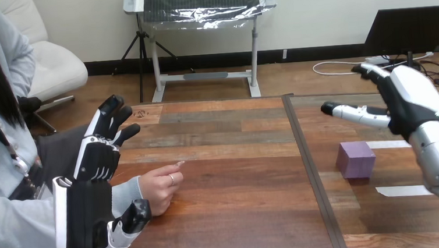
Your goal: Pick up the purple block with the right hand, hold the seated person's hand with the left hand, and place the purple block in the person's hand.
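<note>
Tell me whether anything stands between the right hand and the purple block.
Nothing visible does. The right hand hangs open, apart from the purple block, up and to its right in the view; white tape strips lie flat on the table beside it.

No legible text, label or number, as far as discernible
</note>
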Robot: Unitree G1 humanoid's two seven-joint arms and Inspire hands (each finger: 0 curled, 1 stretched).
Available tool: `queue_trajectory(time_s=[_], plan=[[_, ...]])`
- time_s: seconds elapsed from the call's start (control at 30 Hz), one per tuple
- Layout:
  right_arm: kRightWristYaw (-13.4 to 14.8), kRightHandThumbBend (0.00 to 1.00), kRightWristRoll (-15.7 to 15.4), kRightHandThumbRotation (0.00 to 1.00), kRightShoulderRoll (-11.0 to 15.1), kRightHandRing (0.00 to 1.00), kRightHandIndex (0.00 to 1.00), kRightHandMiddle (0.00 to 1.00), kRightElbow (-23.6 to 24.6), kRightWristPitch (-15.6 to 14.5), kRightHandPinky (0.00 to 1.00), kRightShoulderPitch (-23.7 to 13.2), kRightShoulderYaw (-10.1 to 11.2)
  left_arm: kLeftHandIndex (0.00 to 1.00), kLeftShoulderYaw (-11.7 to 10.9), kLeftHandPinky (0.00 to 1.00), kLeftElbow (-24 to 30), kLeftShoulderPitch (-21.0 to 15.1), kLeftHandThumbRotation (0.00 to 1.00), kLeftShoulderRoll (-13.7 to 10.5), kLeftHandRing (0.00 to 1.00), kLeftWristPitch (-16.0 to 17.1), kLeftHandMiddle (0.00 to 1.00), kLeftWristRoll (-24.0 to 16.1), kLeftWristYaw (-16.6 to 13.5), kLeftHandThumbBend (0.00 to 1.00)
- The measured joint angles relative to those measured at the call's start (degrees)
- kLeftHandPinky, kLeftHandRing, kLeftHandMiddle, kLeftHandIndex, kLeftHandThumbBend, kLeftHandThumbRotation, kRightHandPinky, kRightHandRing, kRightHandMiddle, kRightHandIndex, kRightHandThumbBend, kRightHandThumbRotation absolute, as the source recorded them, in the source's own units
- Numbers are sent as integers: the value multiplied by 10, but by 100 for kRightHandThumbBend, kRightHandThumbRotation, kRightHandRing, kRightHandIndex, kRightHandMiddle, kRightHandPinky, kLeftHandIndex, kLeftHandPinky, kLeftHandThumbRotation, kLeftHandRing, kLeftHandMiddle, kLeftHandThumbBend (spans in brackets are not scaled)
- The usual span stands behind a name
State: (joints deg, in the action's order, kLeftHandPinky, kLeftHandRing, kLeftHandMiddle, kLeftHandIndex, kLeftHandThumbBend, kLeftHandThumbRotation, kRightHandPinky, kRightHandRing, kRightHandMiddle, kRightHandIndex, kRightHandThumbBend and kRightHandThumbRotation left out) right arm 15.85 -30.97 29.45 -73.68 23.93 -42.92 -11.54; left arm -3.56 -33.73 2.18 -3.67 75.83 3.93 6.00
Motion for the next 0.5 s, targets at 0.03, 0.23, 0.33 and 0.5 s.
queue_trajectory(time_s=[0.03,0.23,0.33,0.5], plan=[[0,100,0,79,-2,87,88,87,-2,-2,76,0,0,89,0,81,0,0,79,0,89,0,92,0,0,100],[-1,100,0,77,-11,86,88,87,-10,-18,75,-1,-2,89,0,80,0,0,79,0,88,0,91,0,0,100],[-1,100,0,75,-14,86,88,87,-13,-27,75,-1,-3,88,-1,80,0,0,80,1,88,3,91,-2,-1,100],[-3,100,-1,77,-20,86,88,87,-18,-40,74,-3,-5,88,-7,79,0,0,80,1,87,10,90,-10,-5,100]])
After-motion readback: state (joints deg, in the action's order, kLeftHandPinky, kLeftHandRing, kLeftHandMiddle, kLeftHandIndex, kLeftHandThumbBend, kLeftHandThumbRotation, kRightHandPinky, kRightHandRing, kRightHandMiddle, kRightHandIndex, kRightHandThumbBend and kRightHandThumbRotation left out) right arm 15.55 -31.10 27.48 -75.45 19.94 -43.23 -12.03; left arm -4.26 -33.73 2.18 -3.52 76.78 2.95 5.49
